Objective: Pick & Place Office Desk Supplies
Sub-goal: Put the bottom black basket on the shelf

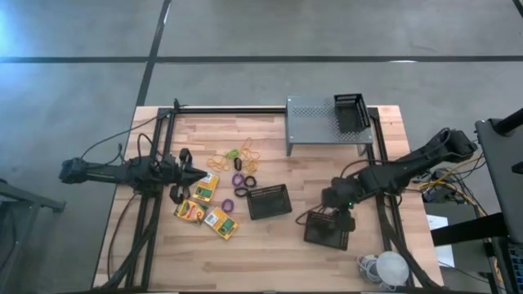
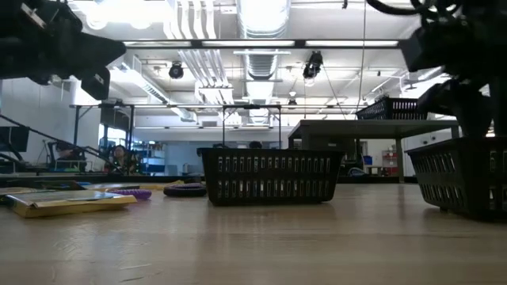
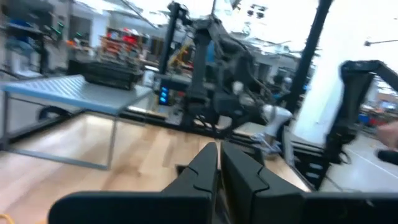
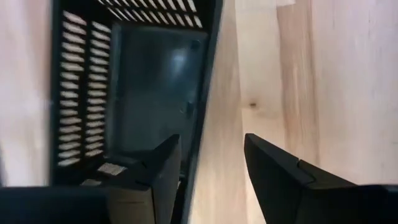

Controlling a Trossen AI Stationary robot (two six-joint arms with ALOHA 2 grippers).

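Observation:
Three yellow-and-green crayon boxes (image 1: 208, 184) (image 1: 189, 212) (image 1: 221, 221) lie flat on the table's left half. Yellow rubber bands (image 1: 237, 154) and small rings (image 1: 244, 180) lie beyond them. One black mesh bin (image 1: 269, 201) stands mid-table, a second (image 1: 328, 229) to its right, and a third (image 1: 351, 112) on the grey stand. My left gripper (image 1: 198, 173) (image 3: 219, 152) is shut and empty, hovering level above the crayon boxes. My right gripper (image 1: 335, 214) (image 4: 211, 140) is open, pointing down astride the second bin's wall (image 4: 204, 93). My right gripper comes from above with one finger (image 4: 163, 165) inside the bin and the other (image 4: 277, 171) outside its wall (image 4: 200, 118). Whether either finger touches the wall I cannot tell. The bin stands on the table (image 2: 467, 178).
The grey perforated stand (image 1: 315, 122) occupies the far right of the table. A white rounded object with cables (image 1: 391, 267) lies at the near right corner. Bare wood (image 1: 270, 261) runs along the near edge. Black frame rails (image 1: 151, 204) run down both table sides.

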